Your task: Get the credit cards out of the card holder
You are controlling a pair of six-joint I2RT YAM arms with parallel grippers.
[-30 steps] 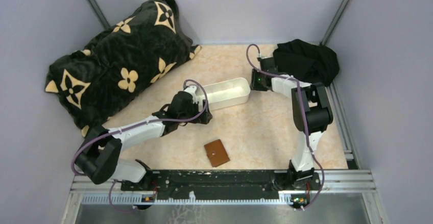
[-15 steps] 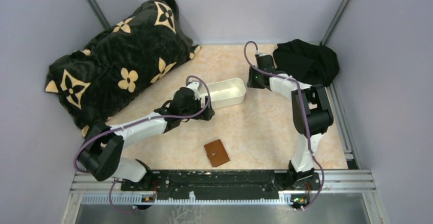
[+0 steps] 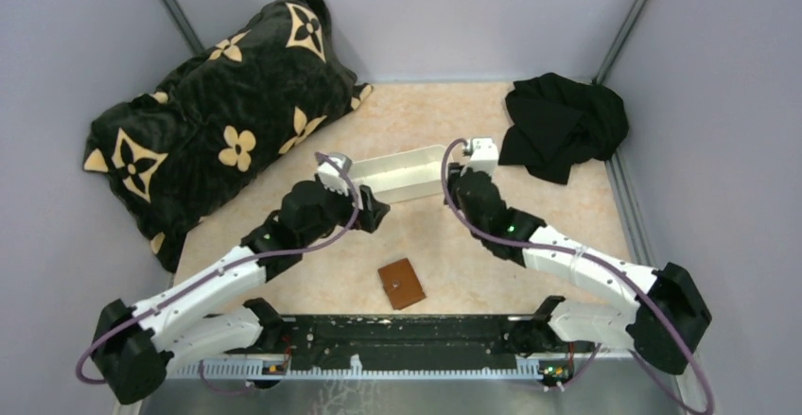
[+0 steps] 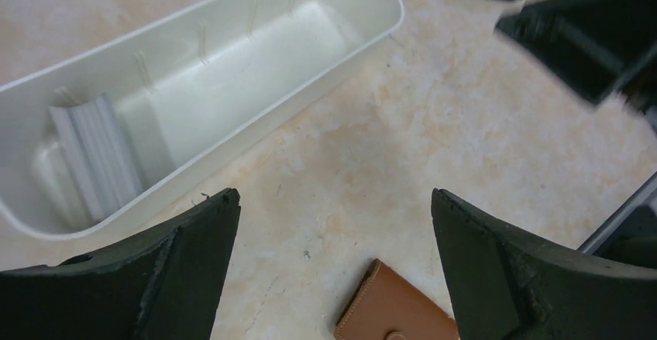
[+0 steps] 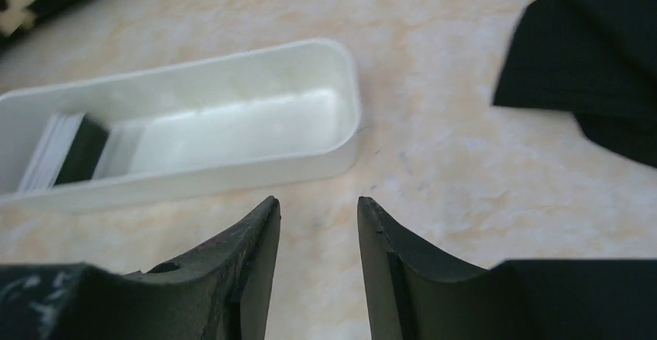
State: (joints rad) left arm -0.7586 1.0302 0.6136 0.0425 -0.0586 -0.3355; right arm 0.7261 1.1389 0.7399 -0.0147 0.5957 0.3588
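A: Where is the card holder point(image 3: 402, 283)?

B: Folded shut, brown side up, flat on the table point(image 3: 444, 245). It is on the near side of the white tray point(image 3: 407, 186) and well apart from it.

A: And the credit cards point(image 4: 93, 150)?

B: A small stack stands on edge in the tray's left end, pale grey with one dark card among them.

A: Any print on them?

B: They show edge-on, so I cannot read anything.

A: The arms?

B: The left gripper point(image 4: 333, 200) hangs just off the tray's near left side, its fingers spread wide with nothing between them. The right gripper point(image 5: 316, 204) is by the tray's right end, its fingers a narrow gap apart and holding nothing.

A: Any brand marks?

B: Only the black cushion point(image 3: 217, 122) beyond the tray's left end. It has tan flower and four-point star motifs, and I cannot make out any letters. A black cloth point(image 3: 563, 127) lies past the tray's right end.
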